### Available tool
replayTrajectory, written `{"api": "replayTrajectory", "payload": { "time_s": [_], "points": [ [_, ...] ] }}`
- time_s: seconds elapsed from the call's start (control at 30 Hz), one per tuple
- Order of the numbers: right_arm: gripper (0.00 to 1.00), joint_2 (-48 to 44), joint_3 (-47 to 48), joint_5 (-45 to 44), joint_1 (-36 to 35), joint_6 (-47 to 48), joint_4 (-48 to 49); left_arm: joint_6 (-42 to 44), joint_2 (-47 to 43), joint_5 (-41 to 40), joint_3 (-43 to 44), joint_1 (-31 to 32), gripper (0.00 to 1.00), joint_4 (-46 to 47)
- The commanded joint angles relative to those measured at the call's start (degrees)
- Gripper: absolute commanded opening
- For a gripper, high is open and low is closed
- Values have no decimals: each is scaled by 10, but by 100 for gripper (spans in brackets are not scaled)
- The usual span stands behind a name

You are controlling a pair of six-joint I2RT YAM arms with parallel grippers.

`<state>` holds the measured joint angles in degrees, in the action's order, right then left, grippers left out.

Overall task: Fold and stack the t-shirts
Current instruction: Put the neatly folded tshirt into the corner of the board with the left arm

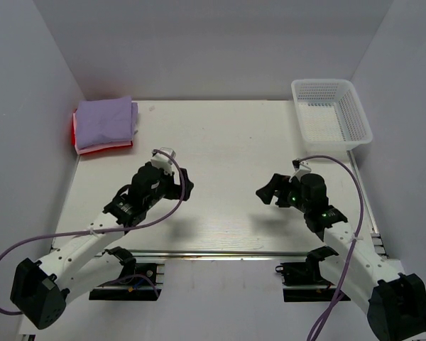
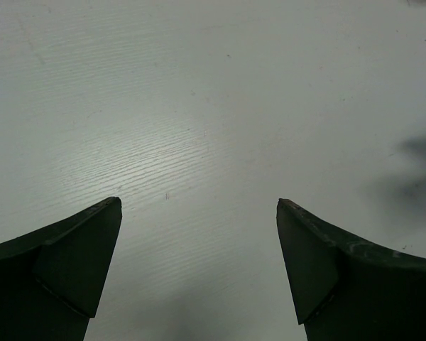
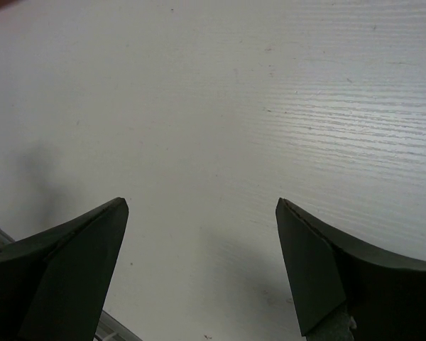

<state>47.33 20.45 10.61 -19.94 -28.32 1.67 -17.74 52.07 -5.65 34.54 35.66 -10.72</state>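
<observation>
Table (image 1: 220,142), white, wood-grain surface. 2 arms over the near half, both well above the bare top.

Left gripper (image 1: 184,186): claw spread wide, nothing between the fingers. Left wrist view showed only table between the 2 dark fingertips (image 2: 92,241). Pointed toward table centre.

Right gripper (image 1: 265,192): claw also spread wide, holding nothing. Right wrist view showed bare table between the fingertips (image 3: 85,241). It faced the left gripper, the 2 well apart across the middle of the table.

T-shirts: 3, folded, in 1 stack at the far left corner, against the left wall. Lavender t-shirt (image 1: 105,121) on top, folded to a neat rectangle. Pink t-shirt (image 1: 106,147) beneath it, only a thin edge showing along the near side. Red t-shirt (image 1: 75,131) at the bottom, a strip showing at the left edge. Stack well apart from both grippers.

White mesh basket (image 1: 363,117) at the far right corner, upright; empty.
</observation>
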Motion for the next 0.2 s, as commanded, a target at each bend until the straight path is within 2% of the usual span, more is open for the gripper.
{"api": "replayTrajectory", "payload": {
  "time_s": [0.0, 0.17],
  "points": [
    [90, -7, 6, 8, -1, -1, 38, 17, -9, -18, -1, 6, 100, -10],
    [90, -31, -8, 0, -2, 6, 60, 29, -2, -18, -1, 6, 100, 7]
  ]
}}
